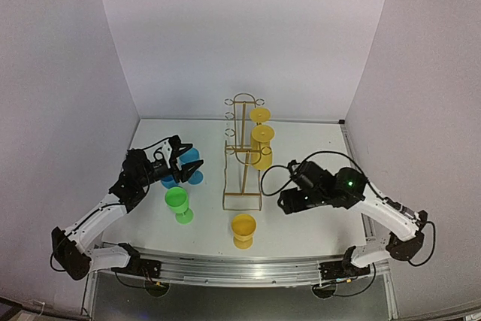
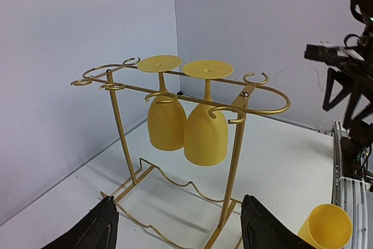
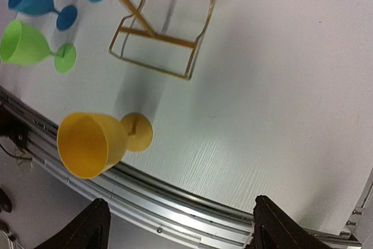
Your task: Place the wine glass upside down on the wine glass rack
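The right gripper (image 1: 284, 202) hovers high; the gold wire wine glass rack (image 1: 242, 157) stands just left of it, the upright yellow plastic wine glass (image 1: 243, 229) left and nearer the bases. The left gripper (image 1: 183, 162), fingers spread, is at the blue plastic goblets (image 1: 192, 157)
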Tool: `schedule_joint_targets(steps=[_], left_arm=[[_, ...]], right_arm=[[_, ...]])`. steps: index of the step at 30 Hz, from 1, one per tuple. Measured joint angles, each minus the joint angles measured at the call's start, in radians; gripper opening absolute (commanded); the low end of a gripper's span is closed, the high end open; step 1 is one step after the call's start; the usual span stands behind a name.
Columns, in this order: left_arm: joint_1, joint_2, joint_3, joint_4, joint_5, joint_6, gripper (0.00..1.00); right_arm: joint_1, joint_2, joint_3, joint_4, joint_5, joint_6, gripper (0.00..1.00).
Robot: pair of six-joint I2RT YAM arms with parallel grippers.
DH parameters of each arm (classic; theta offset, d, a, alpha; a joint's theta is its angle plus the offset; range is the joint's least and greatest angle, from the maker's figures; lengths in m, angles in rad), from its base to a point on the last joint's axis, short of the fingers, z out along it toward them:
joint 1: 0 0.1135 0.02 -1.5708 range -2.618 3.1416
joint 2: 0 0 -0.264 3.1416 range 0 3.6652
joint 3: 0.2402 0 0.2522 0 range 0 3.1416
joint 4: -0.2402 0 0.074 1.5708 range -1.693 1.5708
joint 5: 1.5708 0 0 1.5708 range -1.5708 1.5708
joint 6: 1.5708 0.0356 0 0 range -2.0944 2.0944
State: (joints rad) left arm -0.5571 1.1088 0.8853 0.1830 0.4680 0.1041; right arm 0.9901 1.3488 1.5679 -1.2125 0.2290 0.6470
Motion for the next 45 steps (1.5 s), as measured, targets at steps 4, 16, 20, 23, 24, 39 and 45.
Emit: schedule_joint_targets(steps=[4, 16, 20, 23, 24, 39, 45], left_arm=[[0.000, 0.000, -0.006, 0.000, 0.000, -0.001, 0.72], [0.000, 0.000, -0.009, 0.001, -0.001, 0.003, 0.72], [0.000, 0.000, -0.009, 0.002, -0.003, 0.004, 0.72], [0.000, 0.003, -0.009, 0.004, -0.008, 0.004, 0.72], [0.000, 0.004, -0.009, 0.007, -0.009, 0.005, 0.72], [0.000, 0.005, -0.007, -0.001, -0.056, 0.018, 0.72], [0.000, 0.005, 0.038, -0.044, -0.128, -0.015, 0.73]], right_arm=[[0.173, 0.133, 0.045, -0.013, 0.002, 0.001, 0.78], [0.236, 0.393, 0.106, 0.074, 0.067, -0.033, 0.60], [0.232, 0.432, 0.106, 0.098, 0.072, -0.046, 0.52], [0.224, 0.471, 0.108, 0.111, 0.066, -0.057, 0.42], [0.221, 0.484, 0.108, 0.116, 0.065, -0.061, 0.39], [0.176, 0.516, 0.106, 0.150, 0.007, -0.110, 0.00], [0.176, 0.418, 0.115, 0.245, -0.071, -0.195, 0.00]])
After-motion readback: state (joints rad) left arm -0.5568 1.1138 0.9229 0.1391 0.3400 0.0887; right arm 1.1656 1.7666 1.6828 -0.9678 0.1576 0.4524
